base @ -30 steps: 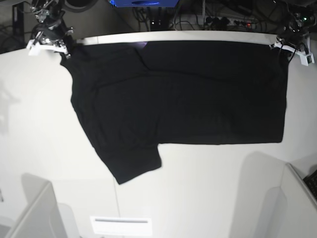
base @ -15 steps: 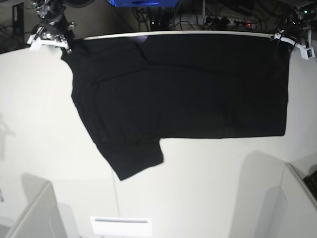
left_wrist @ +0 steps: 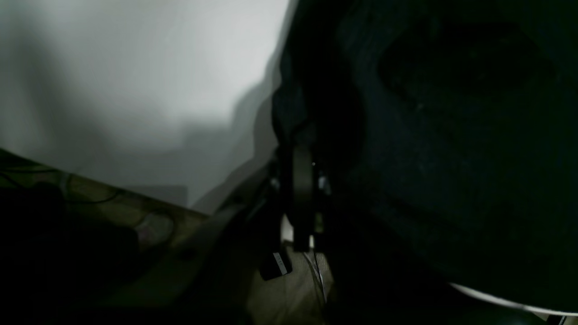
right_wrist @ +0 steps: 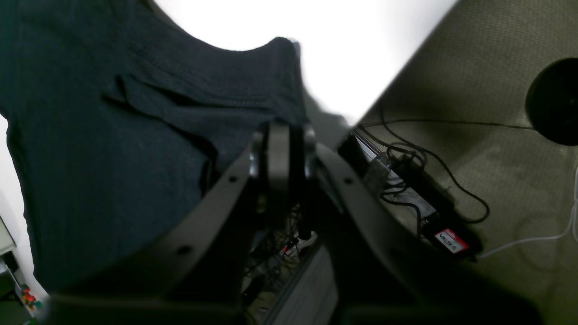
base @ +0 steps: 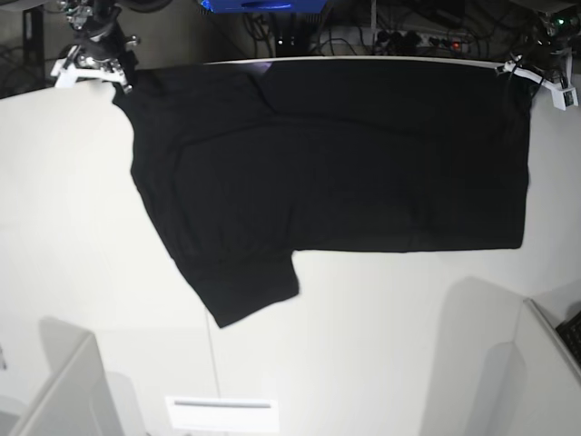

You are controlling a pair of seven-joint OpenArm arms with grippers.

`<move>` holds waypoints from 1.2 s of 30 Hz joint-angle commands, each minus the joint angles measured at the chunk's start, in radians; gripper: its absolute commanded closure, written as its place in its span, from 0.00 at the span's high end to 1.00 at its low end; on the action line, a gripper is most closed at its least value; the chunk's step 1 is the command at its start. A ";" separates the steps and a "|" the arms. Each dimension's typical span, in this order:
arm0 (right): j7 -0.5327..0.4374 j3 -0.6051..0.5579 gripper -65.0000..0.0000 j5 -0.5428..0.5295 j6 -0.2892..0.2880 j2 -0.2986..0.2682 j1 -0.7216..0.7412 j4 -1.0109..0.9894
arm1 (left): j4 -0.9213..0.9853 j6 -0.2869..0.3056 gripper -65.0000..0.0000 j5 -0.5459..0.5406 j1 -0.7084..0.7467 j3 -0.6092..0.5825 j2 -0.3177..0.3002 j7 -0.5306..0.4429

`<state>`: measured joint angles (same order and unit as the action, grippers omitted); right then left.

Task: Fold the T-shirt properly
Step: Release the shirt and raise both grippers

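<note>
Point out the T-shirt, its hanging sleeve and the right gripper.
T-shirt (base: pixel 363 163): base view, middle of the spread body.
Sleeve (base: pixel 245 291): base view, its lower end.
Right gripper (base: pixel 123 82): base view, fingers at the shirt's corner.

There is one large black short-sleeved cloth T-shirt (base: pixel 336 163), spread over one white table (base: pixel 381 336). Two white-and-black robot grippers are in view, the right gripper (base: pixel 91 68) at one far corner of the shirt and the left gripper (base: pixel 537 77) at the other. One white rectangular label with a dark stripe (base: pixel 222 413) lies near the front edge, and one blue box (base: pixel 263 5) sits behind the table.
</note>
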<state>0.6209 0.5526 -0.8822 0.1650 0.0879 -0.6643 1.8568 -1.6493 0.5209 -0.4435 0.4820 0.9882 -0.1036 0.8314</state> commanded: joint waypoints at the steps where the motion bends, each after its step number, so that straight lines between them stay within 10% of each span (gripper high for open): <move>1: -0.019 0.007 0.13 0.001 -0.005 -0.006 -0.015 0.019 | -0.021 -0.008 0.21 -0.004 0.007 0.033 -0.015 -0.014; 4: -0.019 0.007 0.21 0.001 -0.005 -0.006 -0.024 0.040 | -0.025 -0.005 0.57 -0.004 -0.003 0.103 -0.014 -0.014; 8: -0.017 0.007 0.21 0.002 -0.005 -0.014 -0.024 0.079 | -0.025 -0.005 0.79 -0.004 -0.006 0.148 -0.018 -0.014; 12: -0.014 0.005 0.23 0.002 -0.005 -0.058 -0.022 0.106 | -0.056 -0.005 0.81 -0.004 -0.006 0.151 -0.021 -0.014; 17: -0.020 0.013 0.54 0.001 -0.005 -0.078 -0.021 0.106 | -0.148 -0.003 0.81 -0.004 -0.001 0.153 -0.018 -0.014; 23: -0.012 0.129 0.55 0.002 -0.005 -0.086 0.031 0.106 | -0.193 -0.003 0.81 -0.005 -0.029 0.245 -0.021 -0.014; 28: -0.012 0.030 0.55 0.004 -0.006 -0.210 0.120 0.103 | -0.194 -0.003 0.81 -0.005 -0.087 0.258 -0.052 -0.014; 31: -0.012 -0.065 0.55 0.008 -0.006 -0.251 0.205 0.100 | -0.200 -0.003 0.72 -0.004 -0.088 0.186 -0.066 -0.014; 36: -0.012 -0.210 0.55 0.008 -0.005 -0.300 0.384 0.013 | -0.208 -0.003 0.11 -0.004 -0.098 0.107 -0.068 -0.014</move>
<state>0.6258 0.3393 -0.8646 0.1677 -0.2020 -0.2913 1.8545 -1.8412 0.5220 -0.4404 0.3824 1.0920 -0.1551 0.8356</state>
